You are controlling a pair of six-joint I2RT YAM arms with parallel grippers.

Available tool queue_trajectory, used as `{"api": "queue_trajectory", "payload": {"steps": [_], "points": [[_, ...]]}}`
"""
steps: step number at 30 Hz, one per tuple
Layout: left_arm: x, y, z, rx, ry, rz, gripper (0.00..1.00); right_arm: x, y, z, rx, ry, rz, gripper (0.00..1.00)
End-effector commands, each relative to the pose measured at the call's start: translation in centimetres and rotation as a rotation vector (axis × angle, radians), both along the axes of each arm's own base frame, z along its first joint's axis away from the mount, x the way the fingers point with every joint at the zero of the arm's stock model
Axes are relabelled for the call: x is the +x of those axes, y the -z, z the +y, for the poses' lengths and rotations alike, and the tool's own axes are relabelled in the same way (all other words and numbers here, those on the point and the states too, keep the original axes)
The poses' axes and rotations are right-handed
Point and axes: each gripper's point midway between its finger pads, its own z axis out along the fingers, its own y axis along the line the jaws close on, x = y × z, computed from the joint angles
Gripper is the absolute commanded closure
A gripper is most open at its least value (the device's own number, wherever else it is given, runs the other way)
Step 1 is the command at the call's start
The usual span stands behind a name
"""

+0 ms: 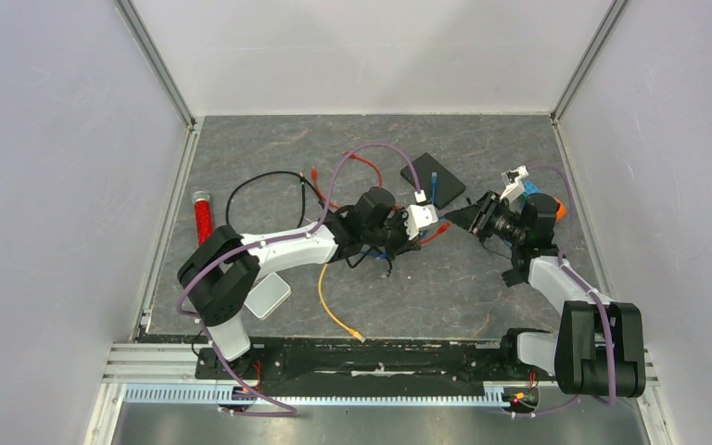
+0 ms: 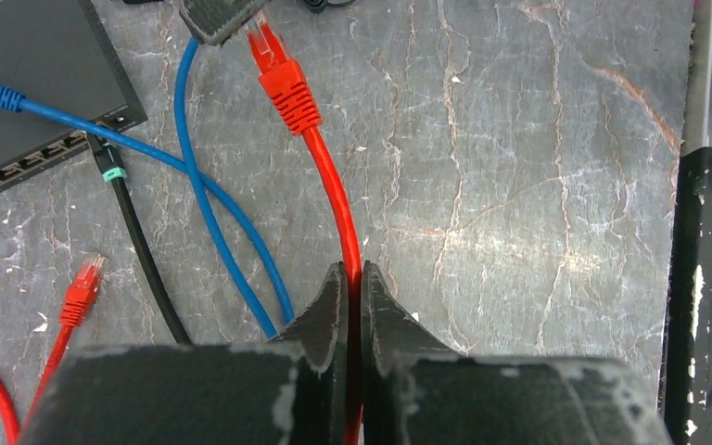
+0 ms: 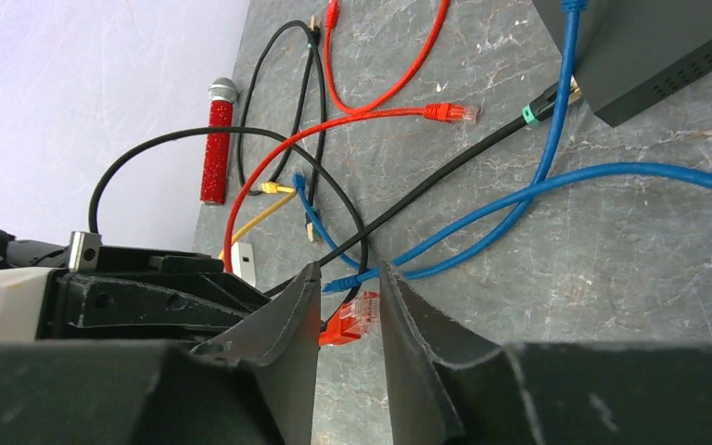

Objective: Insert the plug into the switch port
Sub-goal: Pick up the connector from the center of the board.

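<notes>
Squareness counts: with left jaws clamped on the red cable (image 2: pixel 334 185), right jaws flanking its plug (image 3: pixel 352 317), grip unclear, should pinch level before heading for the switch (image 3: pixel 649 37).

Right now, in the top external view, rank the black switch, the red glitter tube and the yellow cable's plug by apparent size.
1. black switch
2. red glitter tube
3. yellow cable's plug
None sits much nearer the camera, so the order holds.

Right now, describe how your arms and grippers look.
The left arm and right arm have black joints, white shells and a purple cable alongside. The left gripper and right gripper each have two dark, wedge-shaped fingers with scuffed grey edges.
</notes>
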Motion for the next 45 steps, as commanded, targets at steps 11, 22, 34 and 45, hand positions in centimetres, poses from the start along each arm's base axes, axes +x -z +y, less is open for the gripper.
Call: {"api": "queue_trajectory", "payload": {"steps": [11,22,34,45], "points": [[0.4,-2.4,0.2,-0.088,-0.007,-0.066,0.98,-0.5,1.2,-0.2,0.059,0.059,0.073,0.54],[0.0,-2.7,0.2,-0.118,-0.003,-0.064,0.98,-1.0,1.1,0.2,0.130,0.068,0.084,0.59],[1.3,-2.5,0.2,-0.113,-0.098,-0.039,0.87,-1.6,-0.6,0.5,0.277,0.105,0.017,1.00],[3.3,-4.5,-3.2,-0.159,-0.108,-0.007,0.55,-2.0,-0.6,0.4,0.328,0.199,0.036,1.00]]}}
